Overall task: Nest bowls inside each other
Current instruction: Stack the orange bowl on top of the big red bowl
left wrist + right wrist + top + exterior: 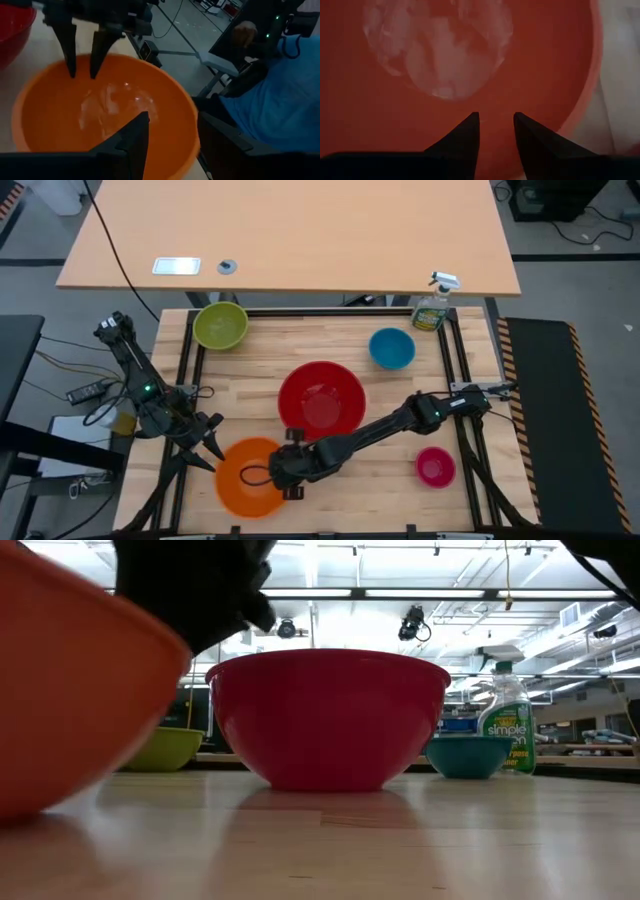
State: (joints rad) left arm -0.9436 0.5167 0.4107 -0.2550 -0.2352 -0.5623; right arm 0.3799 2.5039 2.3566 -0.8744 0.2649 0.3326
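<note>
The orange bowl [250,480] stands on the table near its front edge, left of centre. My right gripper [268,475] points steeply down into it, open, with nothing between its fingers [496,116]. My left gripper [174,117] stands open above the bowl's left rim, one finger over the inside and one outside. The red bowl [321,398] rests on its base mid-table. The yellow-green bowl [221,325] is at the far left, the blue bowl [392,348] at the far right and the magenta bowl [435,467] at the near right. My left gripper hovers over the orange bowl's rim [192,131] from the table's left, slanting down. The inner finger [135,137] stands clear of the wall, with orange showing between it and the rim. Whether the outer finger [220,140] touches the bowl's outside I cannot tell.
A green spray bottle [433,305] stands at the far right corner. A black frame [300,312] borders the tabletop. A person in a blue sleeve [280,105] sits beyond the table's near side. Bare wood lies between the red and magenta bowls.
</note>
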